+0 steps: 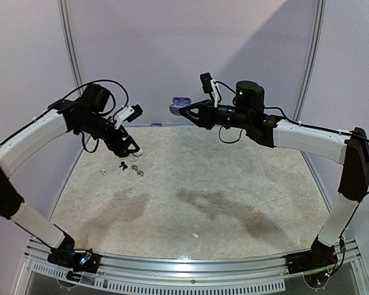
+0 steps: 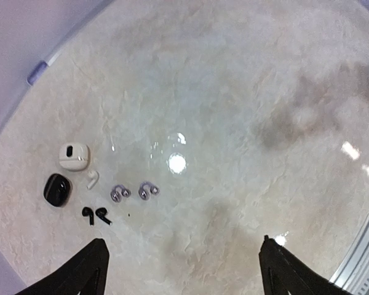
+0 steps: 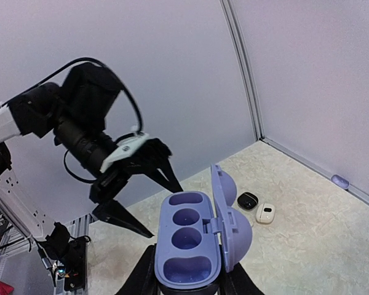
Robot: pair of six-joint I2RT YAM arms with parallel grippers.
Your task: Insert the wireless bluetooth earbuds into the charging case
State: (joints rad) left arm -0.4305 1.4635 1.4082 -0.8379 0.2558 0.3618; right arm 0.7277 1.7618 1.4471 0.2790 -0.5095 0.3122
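Nothing seated yet. My right gripper [image 3: 187, 279] is clamped on the purple case [image 3: 187, 243], lid [image 3: 229, 212] swung open, every hollow [image 3: 186, 216] bare. The earbuds [image 2: 120, 193] lie loose on the table [image 2: 234, 123], below the left gripper [image 2: 182, 246] and off towards its left finger, beside a white case [image 2: 74, 156] and a black case [image 2: 57, 188]. Left jaws are spread wide, holding and touching nothing. All picks and insertions are left.

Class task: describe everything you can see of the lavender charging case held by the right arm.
The lavender charging case looks like smooth, rounded plastic. It is open, its lid hinged up on one side, showing four empty moulded recesses in a row. The right gripper clamps its base, holding it in the air; nothing else touches it.
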